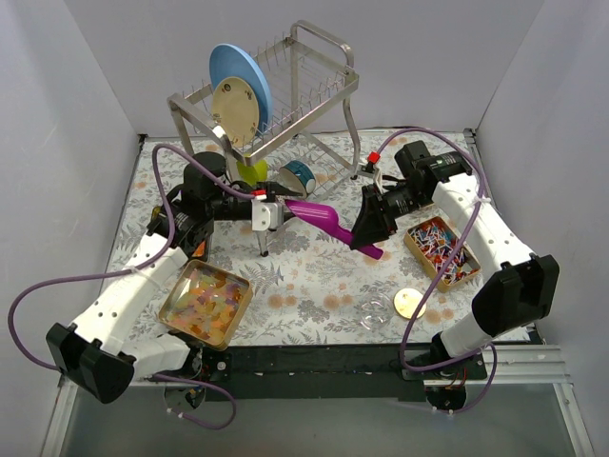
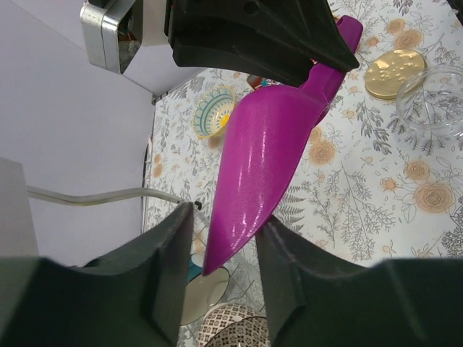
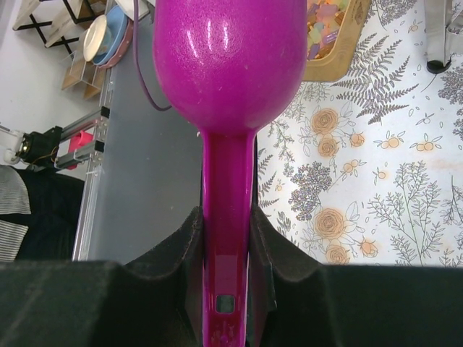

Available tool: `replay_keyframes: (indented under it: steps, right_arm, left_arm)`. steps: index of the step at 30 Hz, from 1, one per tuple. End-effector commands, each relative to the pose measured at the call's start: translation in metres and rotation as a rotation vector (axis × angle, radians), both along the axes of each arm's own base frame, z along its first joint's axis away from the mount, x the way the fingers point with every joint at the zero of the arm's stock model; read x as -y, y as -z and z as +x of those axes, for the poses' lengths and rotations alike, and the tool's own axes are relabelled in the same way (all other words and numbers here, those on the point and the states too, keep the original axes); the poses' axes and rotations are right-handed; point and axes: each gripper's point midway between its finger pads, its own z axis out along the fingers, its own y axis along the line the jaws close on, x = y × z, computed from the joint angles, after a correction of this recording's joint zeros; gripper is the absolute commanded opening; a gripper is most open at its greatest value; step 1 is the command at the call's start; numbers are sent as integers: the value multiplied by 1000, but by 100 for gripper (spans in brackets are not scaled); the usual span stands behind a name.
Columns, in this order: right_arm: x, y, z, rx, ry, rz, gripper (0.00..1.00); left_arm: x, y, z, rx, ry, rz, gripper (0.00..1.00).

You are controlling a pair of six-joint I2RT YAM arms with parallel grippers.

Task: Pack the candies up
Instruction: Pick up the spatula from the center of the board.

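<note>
The right tool (image 3: 228, 217) clamps the purple scoop (image 3: 228, 65) handle, its end sticking out; the left tool (image 2: 226, 224) stands open around its tip.

No text, label, brand, number or sign can be read in any of the 3 views. The raised pattern on the gold lid (image 2: 394, 69) lying on the bench is too blurred to make out.

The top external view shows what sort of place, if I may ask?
Probably a robot test cell staged as a kitchen counter: plain white walls box in a floral tablecloth, with a metal dish rack holding plates.
</note>
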Motion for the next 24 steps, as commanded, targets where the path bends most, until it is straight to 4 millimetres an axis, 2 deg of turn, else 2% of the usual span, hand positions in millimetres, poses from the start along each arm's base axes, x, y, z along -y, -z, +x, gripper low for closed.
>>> replay_keyframes:
  steps: [1,6,7,9,10,12,13,15,17,18,19,20,21,22,23,24]
  right_arm:
    - [0,-17,-11,22,-17,49,1]
    - [3,-13,-14,34,-12,23,1]
    - [4,-11,-14,39,-8,12,1]
    - [7,-8,-11,73,3,-28,11]
    - [8,-10,-9,90,11,-43,25]
    - [15,-10,2,146,46,-99,32]
    - [19,-21,12,199,81,-103,37]
    - [29,-29,28,277,143,-144,41]
    - [44,-39,57,384,263,-189,45]
    - [51,-49,61,449,311,-195,48]
    - [57,-49,68,493,353,-212,53]
    - [64,-55,84,578,426,-237,58]
    - [69,-72,80,670,466,-217,63]
    - [72,-76,80,716,497,-213,69]
    - [80,-78,72,764,538,-220,70]
    - [82,-86,75,827,568,-197,71]
  left_arm:
    - [2,-3,4,17,-14,-9,33]
    - [5,0,8,-12,-19,-27,17]
    - [6,-1,7,-30,-16,-34,9]
    - [9,-2,5,-45,3,-48,0]
    - [11,1,5,-64,8,-48,0]
    - [14,7,1,-124,31,-51,0]
    - [15,13,0,-156,36,-49,0]
    - [17,21,-4,-242,38,-50,0]
    - [23,27,-8,-306,40,-52,0]
    - [24,33,-9,-352,24,-49,0]
    - [27,35,-11,-376,25,-49,0]
    - [30,35,-10,-396,22,-62,0]
    - [32,38,-12,-454,12,-65,0]
    - [37,39,-13,-483,8,-65,0]
    - [41,38,-11,-492,6,-74,0]
    - [46,44,-9,-567,-10,-75,0]
